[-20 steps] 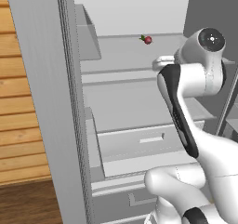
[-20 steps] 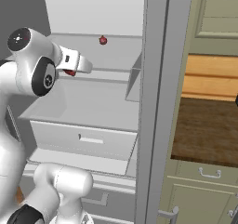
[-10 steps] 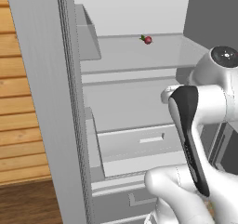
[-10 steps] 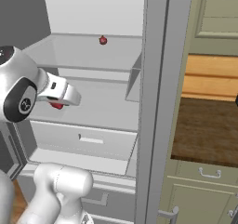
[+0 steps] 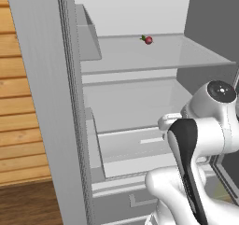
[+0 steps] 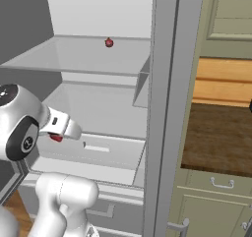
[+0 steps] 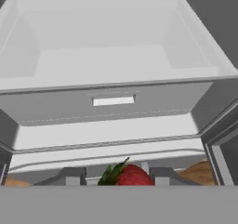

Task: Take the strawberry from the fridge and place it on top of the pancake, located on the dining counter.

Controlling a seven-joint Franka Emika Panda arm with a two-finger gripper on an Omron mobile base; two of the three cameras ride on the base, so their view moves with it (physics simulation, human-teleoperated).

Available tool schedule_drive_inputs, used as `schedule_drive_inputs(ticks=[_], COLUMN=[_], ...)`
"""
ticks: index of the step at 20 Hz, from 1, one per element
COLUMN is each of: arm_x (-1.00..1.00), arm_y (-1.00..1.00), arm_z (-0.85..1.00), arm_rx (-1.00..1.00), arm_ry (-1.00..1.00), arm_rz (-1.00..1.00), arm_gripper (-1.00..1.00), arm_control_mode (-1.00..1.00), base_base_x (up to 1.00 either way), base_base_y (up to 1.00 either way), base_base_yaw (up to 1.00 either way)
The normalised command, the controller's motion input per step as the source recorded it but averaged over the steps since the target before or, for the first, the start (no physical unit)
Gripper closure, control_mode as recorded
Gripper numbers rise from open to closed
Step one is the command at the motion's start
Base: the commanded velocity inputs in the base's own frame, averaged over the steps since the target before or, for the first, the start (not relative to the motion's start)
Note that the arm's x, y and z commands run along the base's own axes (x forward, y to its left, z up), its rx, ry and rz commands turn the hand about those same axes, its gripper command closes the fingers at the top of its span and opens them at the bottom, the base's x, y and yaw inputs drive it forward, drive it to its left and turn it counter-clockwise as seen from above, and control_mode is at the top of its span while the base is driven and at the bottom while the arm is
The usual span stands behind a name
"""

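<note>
Strawberry [image 7: 126, 175] held between tool [image 7: 114, 176] fingertips, before closed fridge [image 7: 116, 102] drawer

Strawberry [image 7: 126, 175]: red, green leaves, seated between the pincer [image 7: 114, 176] fingertips, which close against it. A second red strawberry [image 5: 148, 40] lies on the upper shelf of the fridge [image 5: 140, 98], well above the pincer. Fridge: light grey, door open, pale drawer directly ahead of the pincer.

Fridge [image 6: 162, 108]: open, pale shelves and a closed drawer [image 6: 93, 155] showing.
Upper shelf: small red strawberry [image 6: 109, 43] near its back edge.
Arm [image 6: 24, 125]: lower left, before the drawer, something red [image 6: 56, 138] under its wrist.
Dining counter [image 6: 216, 137]: dark brown, right of the fridge.
</note>
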Motion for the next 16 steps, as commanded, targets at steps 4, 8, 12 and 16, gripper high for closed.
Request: schedule_drive_inputs(ticks=[4,8,12,16], arm_x=[0.07,0.0,0.0,0.0], arm_y=[0.12,0.0,0.0,0.0], arm_z=[-0.43,-0.38,-0.21,-0.03], arm_rx=[0.02,0.05,0.0,0.0], arm_ry=[0.08,0.05,0.0,0.0], arm_rz=[0.08,0.07,0.02,0.0], arm_gripper=[1.0,1.0,1.0,1.0], arm_control_mode=[-1.0,-1.0,-1.0,-1.0], base_base_x=[0.0,0.0,0.0,0.0], base_base_y=[0.0,0.0,0.0,0.0], base_base_yaw=[0.0,0.0,0.0,0.0])
